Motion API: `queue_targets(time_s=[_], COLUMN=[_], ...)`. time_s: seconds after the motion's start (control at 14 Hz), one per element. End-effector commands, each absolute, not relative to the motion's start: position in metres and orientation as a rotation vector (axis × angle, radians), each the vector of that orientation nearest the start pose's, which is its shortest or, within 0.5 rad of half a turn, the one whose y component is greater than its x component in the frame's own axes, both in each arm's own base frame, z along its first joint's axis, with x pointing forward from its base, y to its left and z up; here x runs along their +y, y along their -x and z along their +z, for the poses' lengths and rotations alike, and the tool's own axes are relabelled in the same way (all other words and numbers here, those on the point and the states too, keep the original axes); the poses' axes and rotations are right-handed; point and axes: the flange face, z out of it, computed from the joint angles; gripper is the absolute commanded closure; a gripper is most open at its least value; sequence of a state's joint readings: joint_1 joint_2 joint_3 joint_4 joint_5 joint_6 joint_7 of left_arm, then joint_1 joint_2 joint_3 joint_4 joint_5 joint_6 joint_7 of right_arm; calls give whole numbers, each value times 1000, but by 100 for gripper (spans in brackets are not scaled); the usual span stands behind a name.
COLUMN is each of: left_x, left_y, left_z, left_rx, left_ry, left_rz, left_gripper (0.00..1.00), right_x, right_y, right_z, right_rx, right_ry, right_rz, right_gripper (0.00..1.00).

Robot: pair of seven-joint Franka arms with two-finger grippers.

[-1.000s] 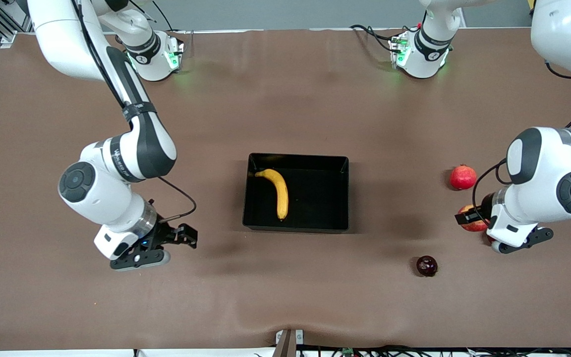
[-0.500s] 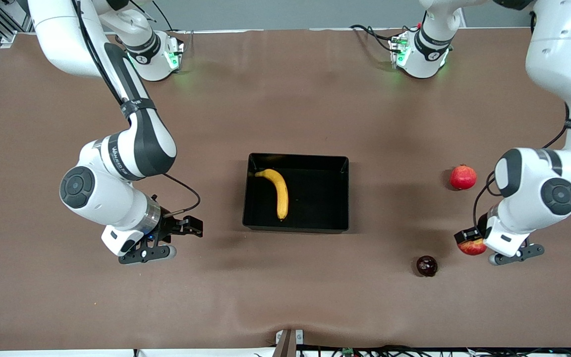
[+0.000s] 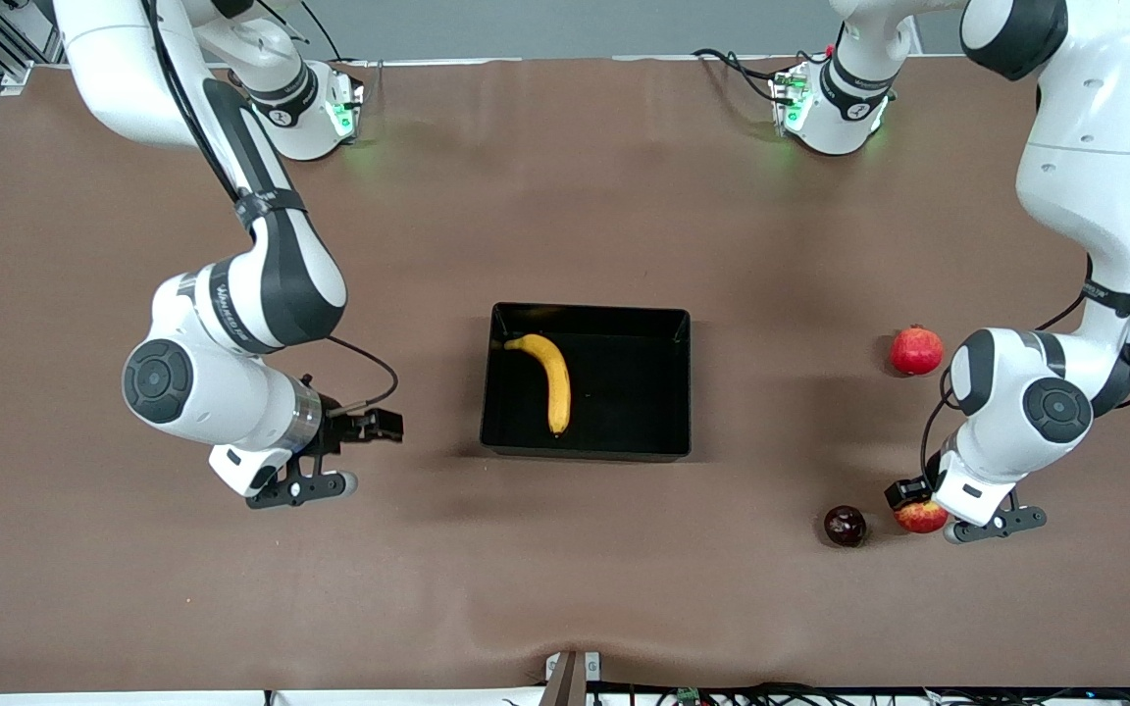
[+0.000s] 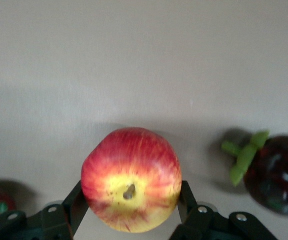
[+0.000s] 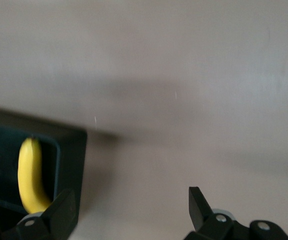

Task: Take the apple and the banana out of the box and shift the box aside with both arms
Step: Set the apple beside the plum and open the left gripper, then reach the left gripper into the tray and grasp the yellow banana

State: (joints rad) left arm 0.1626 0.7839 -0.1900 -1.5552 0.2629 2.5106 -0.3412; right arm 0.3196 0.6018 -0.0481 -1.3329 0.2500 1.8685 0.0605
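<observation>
The black box (image 3: 634,392) sits mid-table with the yellow banana (image 3: 549,378) lying inside it, toward the right arm's end. My left gripper (image 3: 921,512) is shut on the red-and-yellow apple (image 3: 919,517), just over the table beside the plum. In the left wrist view the apple (image 4: 131,180) fills the space between both fingers (image 4: 78,200) of the left gripper (image 4: 131,202). My right gripper (image 3: 374,431) hangs open and empty over bare table beside the box. The right wrist view shows the right gripper (image 5: 131,205) with the box wall (image 5: 71,160) and the banana (image 5: 28,175) beside it.
A dark purple plum (image 3: 845,526) lies on the table right beside the held apple; it also shows in the left wrist view (image 4: 276,172). A red pomegranate (image 3: 916,350) rests farther from the front camera, at the left arm's end of the table.
The left gripper has carried the apple toward the front camera and toward the plum. The right gripper has shifted a little toward the box, still open.
</observation>
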Motion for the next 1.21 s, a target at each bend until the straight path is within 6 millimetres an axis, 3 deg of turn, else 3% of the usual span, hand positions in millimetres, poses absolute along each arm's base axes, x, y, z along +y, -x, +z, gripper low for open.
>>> queue_targets(time_s=[0.0,0.14,0.29,0.57,0.79,0.93,1.14], left_x=[4,1,-12,-66,-141,-198,-299], left_y=[-728,-726,-717,-692,-672,-657,-619], left_z=[211,229,269,353,379,387,389], left_rx=[-258,-227,-222,-226,-185,-131,-55], left_ry=[3089,3080,3060,3049,3102,3151,3183], left_rz=[-339,-346,-230,-69,-34,-32,-18], left_gripper=[1,0,0,0,0,0,0], right_x=[202,189,188,188,178,140,133], right_y=[-672,-676,-676,-675,-679,-688,-690], right_z=[406,407,406,406,407,402,399], right_rx=[-223,-195,-176,-174,-158,-101,-99], right_ry=[2959,2962,2962,2962,2970,2966,2969], right_rz=[184,175,178,186,169,173,175], right_gripper=[0,0,0,0,0,0,0])
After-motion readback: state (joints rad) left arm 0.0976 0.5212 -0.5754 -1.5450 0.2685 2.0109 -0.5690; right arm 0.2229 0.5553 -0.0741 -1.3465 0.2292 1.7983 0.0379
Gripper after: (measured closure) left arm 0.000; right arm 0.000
